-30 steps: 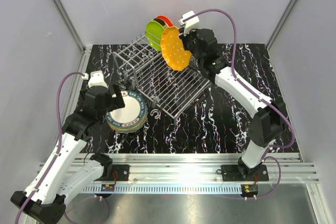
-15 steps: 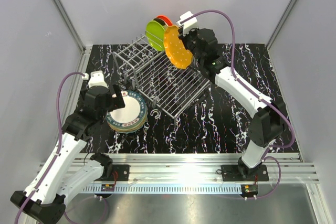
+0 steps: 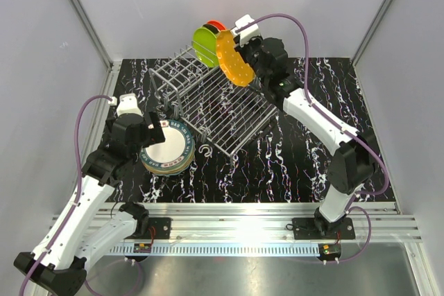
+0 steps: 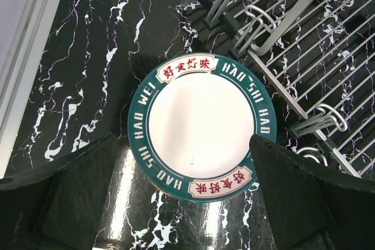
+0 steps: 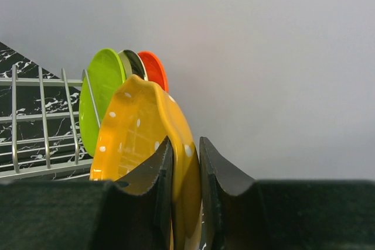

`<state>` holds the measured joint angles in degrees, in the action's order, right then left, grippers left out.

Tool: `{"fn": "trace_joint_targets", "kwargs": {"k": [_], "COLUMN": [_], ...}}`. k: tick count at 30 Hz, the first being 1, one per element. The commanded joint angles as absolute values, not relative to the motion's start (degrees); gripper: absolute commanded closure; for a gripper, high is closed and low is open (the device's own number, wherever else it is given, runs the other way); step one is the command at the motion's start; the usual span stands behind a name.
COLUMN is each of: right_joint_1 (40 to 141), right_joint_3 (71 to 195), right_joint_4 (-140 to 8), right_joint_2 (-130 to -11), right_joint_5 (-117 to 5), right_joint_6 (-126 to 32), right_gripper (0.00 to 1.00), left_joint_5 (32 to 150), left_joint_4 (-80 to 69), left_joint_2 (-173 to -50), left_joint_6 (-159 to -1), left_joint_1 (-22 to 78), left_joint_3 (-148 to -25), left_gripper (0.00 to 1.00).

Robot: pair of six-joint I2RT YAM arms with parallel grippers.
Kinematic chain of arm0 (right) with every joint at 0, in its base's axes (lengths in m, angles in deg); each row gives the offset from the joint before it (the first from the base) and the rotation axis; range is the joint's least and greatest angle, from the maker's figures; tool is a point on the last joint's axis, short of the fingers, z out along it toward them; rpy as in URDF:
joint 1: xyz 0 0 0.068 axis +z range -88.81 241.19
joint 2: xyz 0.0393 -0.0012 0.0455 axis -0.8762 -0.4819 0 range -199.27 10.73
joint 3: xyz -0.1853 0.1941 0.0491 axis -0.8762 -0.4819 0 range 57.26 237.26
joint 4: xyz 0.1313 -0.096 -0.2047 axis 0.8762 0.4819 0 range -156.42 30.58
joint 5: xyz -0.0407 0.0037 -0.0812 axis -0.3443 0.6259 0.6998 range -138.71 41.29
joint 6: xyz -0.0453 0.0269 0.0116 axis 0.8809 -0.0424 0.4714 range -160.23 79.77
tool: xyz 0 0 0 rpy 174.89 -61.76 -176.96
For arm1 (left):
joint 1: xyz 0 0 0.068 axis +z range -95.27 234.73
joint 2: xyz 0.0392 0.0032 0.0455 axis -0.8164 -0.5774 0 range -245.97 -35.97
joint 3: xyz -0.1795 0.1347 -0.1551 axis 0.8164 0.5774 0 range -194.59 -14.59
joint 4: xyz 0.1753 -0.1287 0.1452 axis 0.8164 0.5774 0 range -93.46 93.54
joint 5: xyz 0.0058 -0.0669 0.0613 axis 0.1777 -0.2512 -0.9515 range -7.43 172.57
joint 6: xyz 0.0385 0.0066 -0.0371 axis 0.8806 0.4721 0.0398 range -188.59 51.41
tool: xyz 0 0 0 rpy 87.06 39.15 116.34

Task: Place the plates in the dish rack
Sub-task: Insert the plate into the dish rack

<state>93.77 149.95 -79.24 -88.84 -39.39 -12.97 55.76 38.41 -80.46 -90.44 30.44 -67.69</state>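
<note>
**Ana:** Since a second ago the dotted orange plate (image 3: 232,60) has risen slightly and turned more edge-on to the overhead camera.

**Ben:** What carries it?

**Ana:** The right gripper (image 5: 184,144). Its two fingers are clamped on the plate's scalloped rim, one on each face, and the plate stands upright at the far end of the dish rack (image 3: 208,105).

**Ben:** Does it touch the wires?

**Ana:** I cannot tell. Its lower edge hangs over the rack's far side, just beside the lime green plate.

**Ben:** And what already stands in the rack?

**Ana:** The lime green plate, upright in the raised section, with the red-orange plate (image 3: 216,25) behind it. The wrist view shows a dark rim between those two.

**Ben:** What about the left arm?

**Ana:** It has not moved. The left gripper (image 4: 183,139) hovers with its jaws spread wide, holding nothing, above the teal-rimmed white plate (image 4: 202,126).

**Ben:** Where is that plate?

**Ana:** It lies flat on top of the stack of plates (image 3: 166,168) on the black marbled table (image 3: 291,150), just beside the rack's near left end.
</note>
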Motion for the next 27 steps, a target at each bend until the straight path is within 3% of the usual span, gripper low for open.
{"fn": "trace_joint_targets", "kwargs": {"k": [1,27], "right_joint_1": [95.4,98.5], "right_joint_3": [155.3,167.6], "right_joint_4": [-92.1,-95.0], "right_joint_2": [-88.3,-98.8], "right_joint_5": [-40.9,-41.9], "right_joint_6": [-10.4,-2.9], "right_gripper": [1.00,1.00], "left_joint_5": [54.3,53.9], "left_joint_4": [35.9,35.9], "left_joint_2": [-80.8,-80.6], "left_joint_6": [-90.1,-90.0], "left_joint_1": [30.1,29.4], "left_joint_3": [-67.9,-67.8], "left_gripper": [0.01,0.01]}}
